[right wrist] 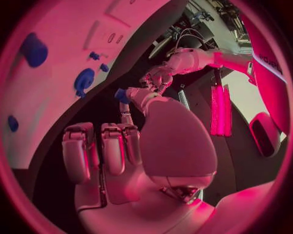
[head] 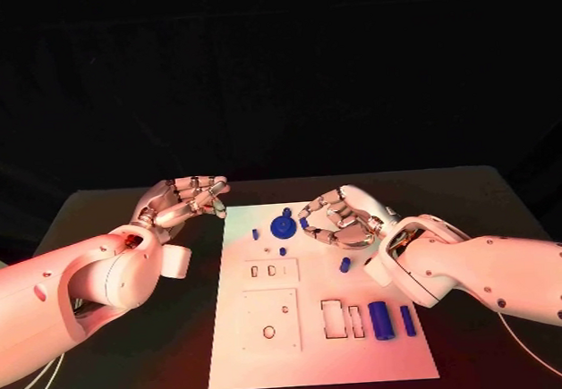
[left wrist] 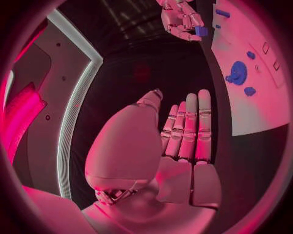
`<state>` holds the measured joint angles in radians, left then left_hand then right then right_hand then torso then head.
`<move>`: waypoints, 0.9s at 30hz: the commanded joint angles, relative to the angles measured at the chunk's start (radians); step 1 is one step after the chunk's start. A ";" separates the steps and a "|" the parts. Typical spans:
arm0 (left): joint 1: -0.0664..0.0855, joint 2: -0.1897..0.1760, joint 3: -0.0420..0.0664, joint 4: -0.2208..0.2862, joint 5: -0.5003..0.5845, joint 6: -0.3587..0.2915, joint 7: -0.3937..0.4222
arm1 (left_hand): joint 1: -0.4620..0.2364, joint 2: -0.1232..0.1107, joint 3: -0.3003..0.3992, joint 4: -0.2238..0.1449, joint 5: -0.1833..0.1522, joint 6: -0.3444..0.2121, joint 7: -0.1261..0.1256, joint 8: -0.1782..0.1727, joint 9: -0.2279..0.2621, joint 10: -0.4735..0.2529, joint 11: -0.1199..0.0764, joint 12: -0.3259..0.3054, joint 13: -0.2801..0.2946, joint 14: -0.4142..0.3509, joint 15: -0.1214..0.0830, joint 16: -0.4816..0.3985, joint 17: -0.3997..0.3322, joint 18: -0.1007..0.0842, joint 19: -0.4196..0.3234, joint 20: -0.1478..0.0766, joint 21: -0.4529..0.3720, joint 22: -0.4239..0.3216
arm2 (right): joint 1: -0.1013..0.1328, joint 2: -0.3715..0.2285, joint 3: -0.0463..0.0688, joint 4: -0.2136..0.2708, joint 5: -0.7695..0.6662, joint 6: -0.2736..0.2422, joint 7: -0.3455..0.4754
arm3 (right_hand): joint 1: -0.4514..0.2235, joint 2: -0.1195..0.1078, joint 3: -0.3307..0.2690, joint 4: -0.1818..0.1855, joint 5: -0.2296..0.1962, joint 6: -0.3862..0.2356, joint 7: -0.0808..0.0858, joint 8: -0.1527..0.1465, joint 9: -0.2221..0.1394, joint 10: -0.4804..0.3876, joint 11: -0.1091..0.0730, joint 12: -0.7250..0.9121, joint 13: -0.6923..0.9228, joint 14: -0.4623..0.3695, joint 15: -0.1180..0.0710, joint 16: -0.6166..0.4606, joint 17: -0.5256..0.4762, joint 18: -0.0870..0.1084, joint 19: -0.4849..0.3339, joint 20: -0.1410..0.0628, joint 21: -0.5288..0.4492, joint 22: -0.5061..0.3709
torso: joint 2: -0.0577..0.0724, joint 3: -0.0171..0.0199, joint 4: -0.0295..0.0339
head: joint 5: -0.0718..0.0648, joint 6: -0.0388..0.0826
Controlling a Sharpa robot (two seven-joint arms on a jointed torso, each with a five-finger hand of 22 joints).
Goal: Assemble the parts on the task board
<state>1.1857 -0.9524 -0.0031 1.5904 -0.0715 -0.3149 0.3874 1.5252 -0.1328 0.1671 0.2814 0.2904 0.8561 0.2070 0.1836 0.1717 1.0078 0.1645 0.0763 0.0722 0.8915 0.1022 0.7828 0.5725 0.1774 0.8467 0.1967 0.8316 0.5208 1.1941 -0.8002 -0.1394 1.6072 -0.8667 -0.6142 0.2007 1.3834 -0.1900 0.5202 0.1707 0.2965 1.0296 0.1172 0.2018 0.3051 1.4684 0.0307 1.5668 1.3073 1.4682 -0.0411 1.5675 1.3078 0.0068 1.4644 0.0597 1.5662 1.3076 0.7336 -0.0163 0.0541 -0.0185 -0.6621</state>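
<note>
Black counter (head: 115,215) under dark backdrop. Head view: white board (head: 321,353) lies lengthwise away from robot, blue parts on it; two blue bars (head: 380,320) near its close end, long axes along board. Right hand (head: 344,219) over far end, pinching small blue piece (head: 305,221). Left hand (head: 185,201) beside board, fingers nearly straight, holding nothing.
Left wrist view: blue disc (left wrist: 237,73) on board.
Right wrist view: fingertip (right wrist: 125,99) touches blue piece.

Head camera high, looking down on the task board (head: 320,335) at lower centre, each wrist camera close behind its own palm, all sharing the board's far end
</note>
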 commanded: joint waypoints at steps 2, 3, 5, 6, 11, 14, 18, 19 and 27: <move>0.000 0.006 0.000 -0.005 0.004 0.014 0.009 | 0.009 0.000 0.006 -0.001 -0.005 -0.006 0.002 -0.005 0.001 -0.006 -0.002 0.005 0.000 -0.010 0.000 0.007 -0.001 0.005 -0.006 0.001 0.005 0.001 | -0.025 0.031 0.000 -0.015 0.136 0.024 0.057 | -0.012 -0.001 -0.003 -0.005 0.006 -0.007 0.000 0.042 0.044 0.102 0.007 0.004 0.263 0.103 0.008 0.003 0.263 -0.007 0.106 0.007 0.005 0.263 | -0.003 -0.0005 -0.0009 | 0.025 -0.012; 0.000 0.007 0.000 -0.006 0.004 0.014 0.009 | 0.009 0.000 0.006 -0.001 -0.005 -0.006 0.002 -0.005 0.001 -0.006 -0.002 0.005 0.000 -0.010 0.000 0.007 -0.001 0.005 -0.006 0.001 0.005 0.001 | -0.031 0.039 0.000 -0.020 0.143 0.028 0.058 | -0.012 -0.001 -0.003 -0.005 0.006 -0.007 0.000 0.042 0.044 0.102 0.007 0.004 0.263 0.103 0.008 0.003 0.263 -0.007 0.106 0.007 0.005 0.263 | -0.003 -0.0006 -0.0010 | 0.030 -0.014; 0.000 0.009 0.000 -0.008 0.004 0.015 0.009 | 0.009 0.000 0.006 -0.001 -0.005 -0.006 0.002 -0.005 0.001 -0.006 -0.002 0.005 0.000 -0.010 0.000 0.007 -0.001 0.005 -0.006 0.001 0.005 0.001 | -0.048 0.061 0.000 -0.031 0.158 0.037 0.060 | -0.013 -0.001 -0.004 -0.006 0.007 -0.008 0.000 0.042 0.045 0.102 0.008 0.004 0.263 0.103 0.009 0.003 0.263 -0.007 0.106 0.008 0.005 0.263 | -0.003 -0.0006 -0.0008 | 0.038 -0.018; 0.000 0.010 0.000 -0.009 0.004 0.015 0.009 | 0.009 0.000 0.006 -0.001 -0.005 -0.006 0.002 -0.005 0.001 -0.006 -0.002 0.005 0.000 -0.010 0.000 0.007 -0.001 0.005 -0.006 0.001 0.005 0.001 | -0.055 0.070 0.000 -0.036 0.164 0.042 0.061 | -0.013 -0.001 -0.004 -0.006 0.007 -0.008 0.000 0.042 0.045 0.102 0.008 0.004 0.263 0.103 0.009 0.003 0.263 -0.007 0.106 0.008 0.005 0.263 | -0.003 -0.0007 -0.0007 | 0.040 -0.019; 0.000 0.014 0.000 -0.011 0.005 0.015 0.008 | 0.009 0.000 0.006 -0.001 -0.005 -0.006 0.002 -0.005 0.001 -0.006 -0.002 0.005 0.000 -0.010 0.000 0.007 -0.001 0.005 -0.006 0.001 0.005 0.001 | -0.081 0.107 0.000 -0.057 0.175 0.059 0.060 | -0.014 0.000 -0.005 -0.007 0.008 -0.008 0.000 0.042 0.045 0.102 0.008 0.004 0.263 0.103 0.009 0.003 0.263 -0.007 0.106 0.009 0.005 0.263 | -0.002 -0.0006 0.0018 | 0.051 -0.026; 0.000 0.015 0.000 -0.012 0.005 0.016 0.008 | 0.009 0.000 0.006 -0.001 -0.005 -0.006 0.002 -0.005 0.001 -0.006 -0.002 0.005 0.000 -0.010 0.000 0.007 -0.001 0.005 -0.006 0.001 0.005 0.001 | -0.092 0.124 0.000 -0.067 0.173 0.065 0.060 | -0.015 0.000 -0.006 -0.008 0.009 -0.009 0.001 0.043 0.046 0.102 0.008 0.004 0.263 0.103 0.010 0.003 0.263 -0.007 0.106 0.009 0.005 0.263 | -0.002 -0.0015 0.0019 | 0.056 -0.030; 0.000 0.017 0.000 -0.014 0.005 0.016 0.008 | 0.009 0.000 0.006 -0.001 -0.005 -0.006 0.002 -0.005 0.001 -0.006 -0.002 0.005 0.000 -0.010 0.000 0.007 -0.001 0.005 -0.006 0.001 0.005 0.001 | -0.102 0.143 0.000 -0.078 0.150 0.068 0.058 | -0.015 0.000 -0.007 -0.008 0.009 -0.009 0.001 0.043 0.046 0.102 0.008 0.004 0.263 0.103 0.010 0.003 0.263 -0.007 0.106 0.009 0.005 0.263 | -0.001 -0.0007 0.0014 | 0.060 -0.034; 0.000 0.018 0.000 -0.014 0.005 0.016 0.007 | 0.009 0.000 0.006 -0.001 -0.005 -0.006 0.002 -0.005 0.001 -0.006 -0.002 0.005 0.000 -0.010 0.000 0.007 -0.001 0.005 -0.006 0.001 0.005 0.001 | -0.103 0.146 0.000 -0.079 0.143 0.068 0.056 | -0.015 0.000 -0.007 -0.009 0.010 -0.010 0.001 0.043 0.046 0.102 0.008 0.004 0.263 0.103 0.010 0.003 0.263 -0.007 0.106 0.010 0.005 0.263 | -0.001 -0.0007 0.0008 | 0.061 -0.035; 0.000 0.020 -0.001 -0.016 0.005 0.016 0.007 | 0.009 0.000 0.006 -0.001 -0.005 -0.006 0.002 -0.005 0.001 -0.006 -0.002 0.005 0.000 -0.010 0.000 0.007 -0.001 0.005 -0.006 0.001 0.005 0.001 | -0.108 0.161 0.000 -0.093 0.072 0.069 0.024 | -0.016 -0.002 -0.011 -0.013 0.009 -0.012 0.001 0.044 0.047 0.102 0.009 0.004 0.263 0.103 0.011 0.003 0.263 -0.007 0.106 0.011 0.005 0.263 | -0.002 -0.0012 -0.0009 | 0.064 -0.039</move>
<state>1.1850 -0.9347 -0.0047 1.5733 -0.0710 -0.3146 0.3874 1.5252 -0.1328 0.1671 0.2814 0.2904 0.8561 0.2070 0.1836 0.1714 1.0078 0.1645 0.0763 0.0722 0.8915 0.1022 0.7828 0.5726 0.1774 0.8468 0.1967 0.8316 0.5205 1.0875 -0.6414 -0.1398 1.5155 -0.7406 -0.5660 0.2353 1.3748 -0.1938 0.5102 0.1610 0.3004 1.0204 0.1219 0.2328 0.3058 1.4648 0.0343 1.5668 1.3073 1.4646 -0.0375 1.5675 1.3076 0.0067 1.4679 0.0632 1.5662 1.3074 0.7317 -0.0174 0.0543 0.0442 -0.6999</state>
